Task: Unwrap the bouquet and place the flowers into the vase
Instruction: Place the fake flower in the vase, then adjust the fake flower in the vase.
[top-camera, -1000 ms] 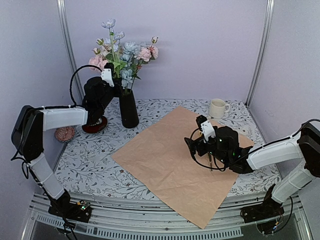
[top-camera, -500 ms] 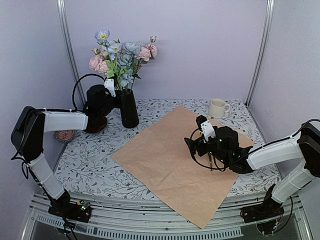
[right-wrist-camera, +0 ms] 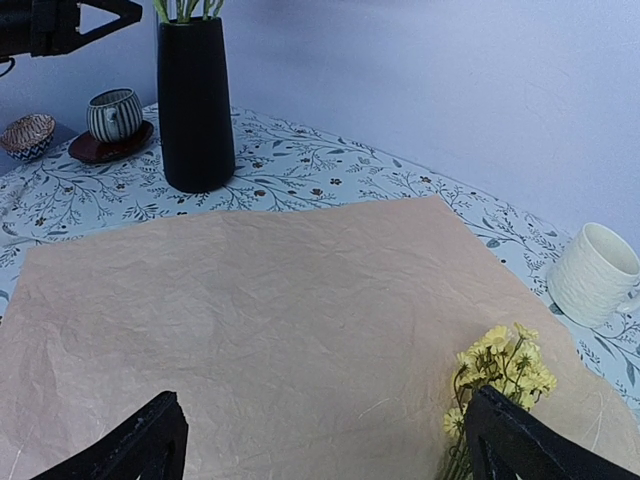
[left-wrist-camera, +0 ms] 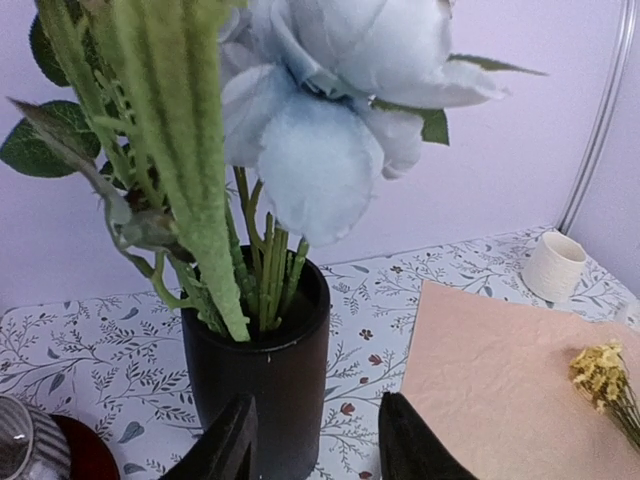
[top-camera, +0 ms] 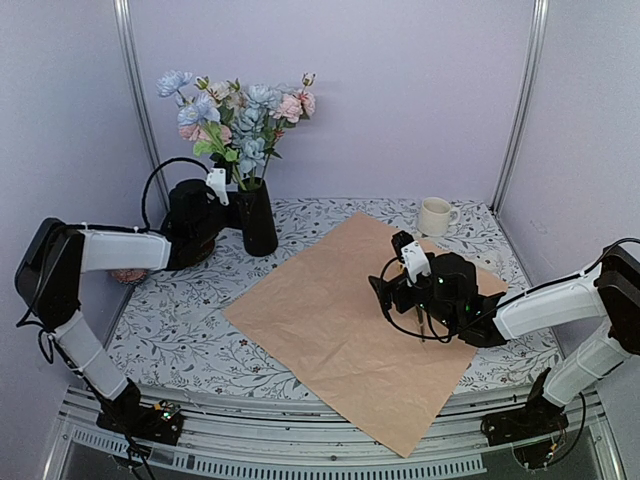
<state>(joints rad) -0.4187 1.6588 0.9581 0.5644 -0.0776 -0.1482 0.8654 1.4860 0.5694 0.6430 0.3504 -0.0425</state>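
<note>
Lilac walls [top-camera: 400, 100]; floral-print tabletop [top-camera: 170, 330] — soft light

The vase [right-wrist-camera: 194, 100] was smooth, matt black; the tan paper sheet [right-wrist-camera: 260, 300] finely crinkled; the cream mug [right-wrist-camera: 592, 272] at two o'clock ribbed.

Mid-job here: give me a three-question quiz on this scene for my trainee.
1. True or false: the small yellow flower cluster lies on the crumpled tan paper sheet.
2. The pink, white and blue flowers stand in: A the tall matte-black vase; B the cream mug; C the striped grey cup.
3. Which gripper is nearest the vase?
Key: 1 true; 2 A; 3 left gripper.
</note>
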